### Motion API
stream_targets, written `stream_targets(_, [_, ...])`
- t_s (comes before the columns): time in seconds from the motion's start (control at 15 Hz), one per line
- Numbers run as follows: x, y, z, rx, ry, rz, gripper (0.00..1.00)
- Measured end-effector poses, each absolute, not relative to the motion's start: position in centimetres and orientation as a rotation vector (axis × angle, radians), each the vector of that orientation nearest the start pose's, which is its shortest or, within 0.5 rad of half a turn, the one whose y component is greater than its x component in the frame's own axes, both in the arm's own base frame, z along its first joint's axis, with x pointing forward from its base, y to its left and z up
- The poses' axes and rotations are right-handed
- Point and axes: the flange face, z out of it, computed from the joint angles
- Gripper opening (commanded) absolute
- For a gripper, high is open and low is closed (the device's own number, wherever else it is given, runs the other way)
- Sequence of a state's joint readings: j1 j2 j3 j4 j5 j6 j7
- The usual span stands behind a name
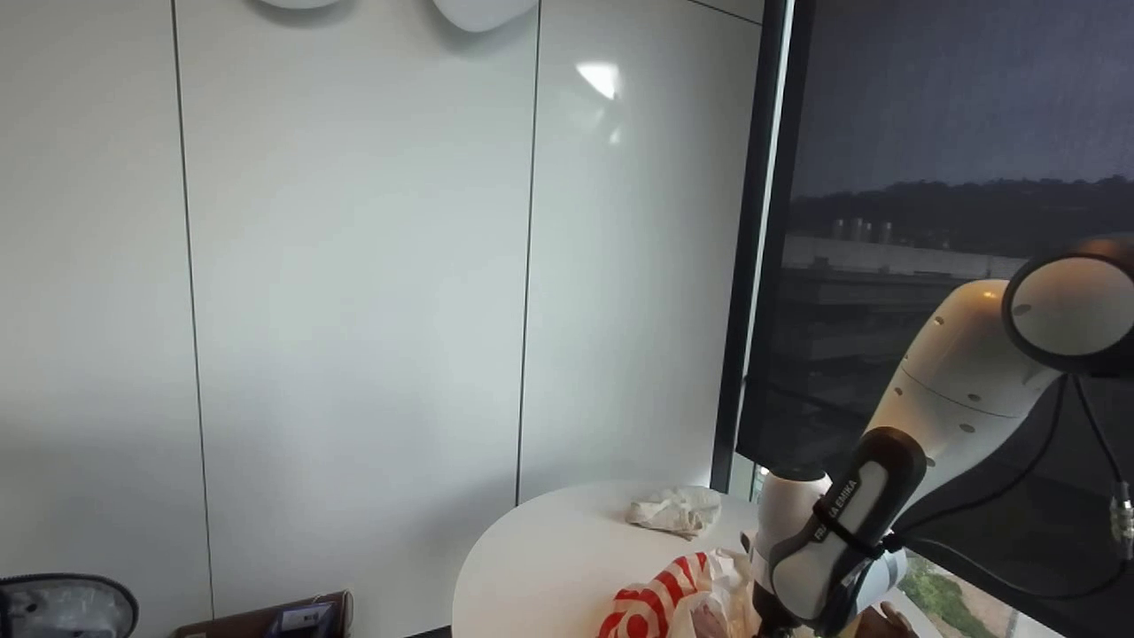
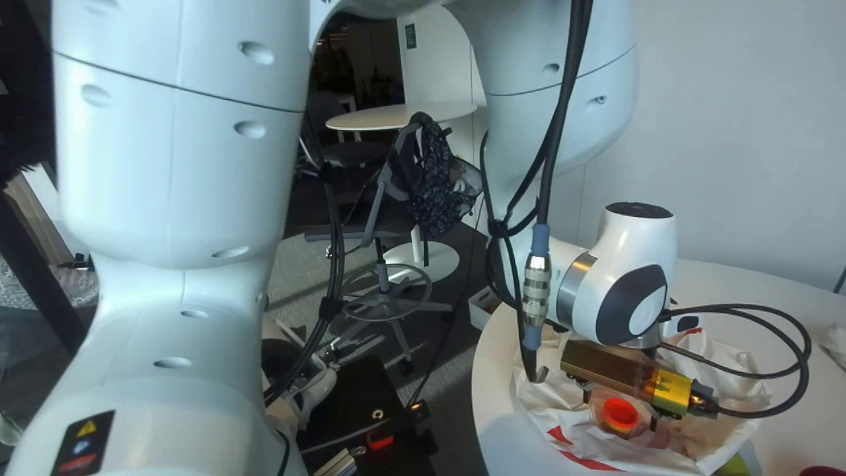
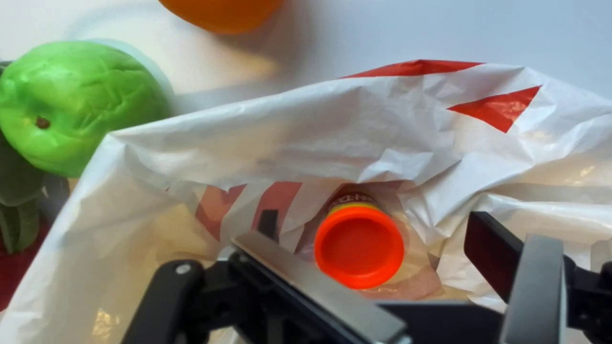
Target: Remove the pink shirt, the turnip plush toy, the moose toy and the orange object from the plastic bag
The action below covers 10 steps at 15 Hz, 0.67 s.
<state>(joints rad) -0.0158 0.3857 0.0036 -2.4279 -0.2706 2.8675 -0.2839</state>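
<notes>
The white plastic bag with red print (image 3: 397,114) lies open on the white table; it shows in both exterior views (image 1: 651,611) (image 2: 700,433). Inside it sits a tub with an orange-red lid (image 3: 358,246), also seen in an exterior view (image 2: 620,415). My gripper (image 3: 380,239) is open over the bag, its fingers on either side of the tub, holding nothing. Outside the bag are a rounded orange object (image 3: 222,12), cut off by the frame, and a grey-green plush part (image 3: 19,177). I cannot identify the pink shirt, turnip or moose.
A green ball-like toy (image 3: 81,105) rests against the bag's edge, with dark red material (image 3: 19,272) below it. A crumpled whitish cloth (image 1: 675,511) lies on the round table (image 1: 523,567). A brown object (image 1: 886,620) shows beside the arm. Cables loop near the gripper.
</notes>
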Motion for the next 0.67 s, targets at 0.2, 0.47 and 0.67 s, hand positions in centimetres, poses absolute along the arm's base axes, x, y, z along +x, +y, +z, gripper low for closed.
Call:
stream_targets(0.2, [50.6, 0.6, 13.8, -3.140, -0.851, -0.065, 1.00])
stream_targets(0.47, [52.3, 0.1, 12.0, -3.171, -0.813, -0.057, 1.00])
stream_targets(0.67, [52.8, 0.4, 10.8, -3.179, -0.797, -0.044, 1.00])
